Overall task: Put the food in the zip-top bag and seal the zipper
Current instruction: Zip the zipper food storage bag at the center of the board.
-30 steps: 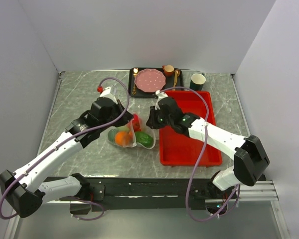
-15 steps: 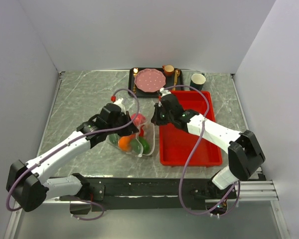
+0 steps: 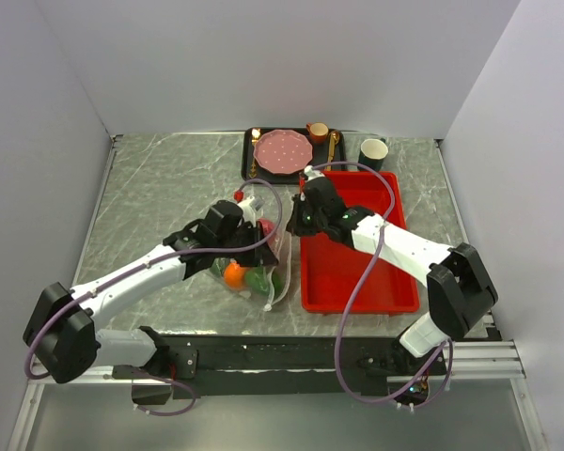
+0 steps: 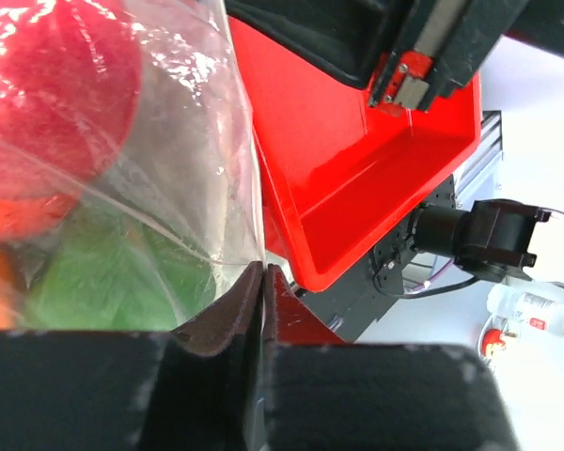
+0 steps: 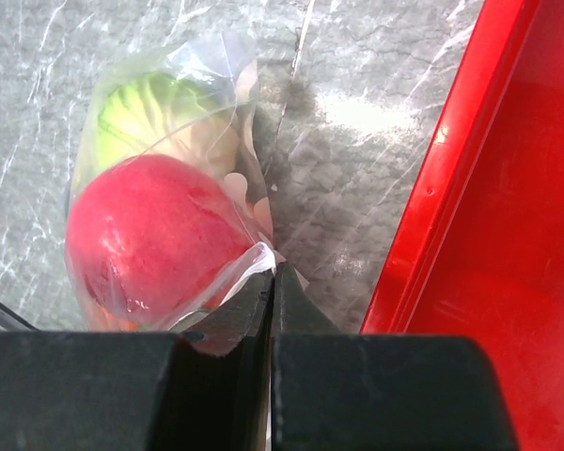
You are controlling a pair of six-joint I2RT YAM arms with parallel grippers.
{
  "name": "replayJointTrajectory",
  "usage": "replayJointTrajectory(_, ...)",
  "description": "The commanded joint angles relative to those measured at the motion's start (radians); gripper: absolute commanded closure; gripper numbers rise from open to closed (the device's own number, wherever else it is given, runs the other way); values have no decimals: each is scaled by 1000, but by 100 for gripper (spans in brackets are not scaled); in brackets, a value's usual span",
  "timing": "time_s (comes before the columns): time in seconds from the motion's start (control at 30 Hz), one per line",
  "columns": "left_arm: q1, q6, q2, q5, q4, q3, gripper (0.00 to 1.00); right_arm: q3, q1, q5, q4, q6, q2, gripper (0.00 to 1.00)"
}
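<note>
The zip-top bag [image 3: 266, 268] lies on the marble table just left of the red tray, with the food inside. In the top view an orange [image 3: 233, 274], a green piece [image 3: 258, 279] and a red fruit [image 3: 264, 228] show through it. My left gripper [image 3: 252, 233] is shut on the bag's edge [image 4: 249, 211]. Its view shows a red fruit [image 4: 47, 94] and a green piece [image 4: 103, 282] through the plastic. My right gripper [image 3: 293, 224] is shut on the zipper [image 5: 252, 261] at the bag's far corner, beside a red apple [image 5: 150, 240] and the cabbage [image 5: 155, 117].
The red tray [image 3: 357, 272] sits right of the bag, its wall close to both grippers [image 5: 442, 188]. A black tray at the back holds a pink plate [image 3: 283, 150] and a small orange cup [image 3: 318, 132]. A dark green cup [image 3: 373, 150] stands beside it.
My left gripper has moved down and towards the front, a little to the right. The bag has stayed in about the same place, close to the red tray. My right gripper has barely moved.
</note>
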Motion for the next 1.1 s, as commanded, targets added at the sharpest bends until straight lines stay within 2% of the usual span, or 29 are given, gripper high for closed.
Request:
replayJointTrajectory(0.0, -24, 14, -10, 10, -4, 29, 82, 42, -25, 29, 60, 20, 12, 100)
replayJointTrajectory(0.07, -25, 17, -36, -22, -17, 42, 60, 42, -27, 21, 63, 25, 12, 100)
replayJointTrajectory(0.17, -24, 7, -108, -89, -29, 40, 39, 45, -28, 17, 60, 25, 21, 100)
replayJointTrajectory(0.23, -22, -10, -175, -150, -38, 25, 28, 46, -28, 17, 54, 23, 24, 100)
replayJointTrajectory(0.33, -11, -67, -277, -220, -53, -20, 21, 46, -31, 18, 48, 28, 18, 100)
replayJointTrajectory(0.5, -10, -209, -400, -257, -46, -156, 25, 40, -39, 15, 57, 48, -10, 100)
replayJointTrajectory(0.67, -10, -361, -438, -187, 39, -283, 32, 61, -40, 18, 51, 45, -11, 100)
replayJointTrajectory(0.73, -13, -426, -440, -165, 55, -325, 38, 72, -42, 28, 42, 46, -8, 100)
replayJointTrajectory(1.07, -48, -608, -570, -153, 183, -512, 38, 85, -48, 20, 69, 94, -14, 100)
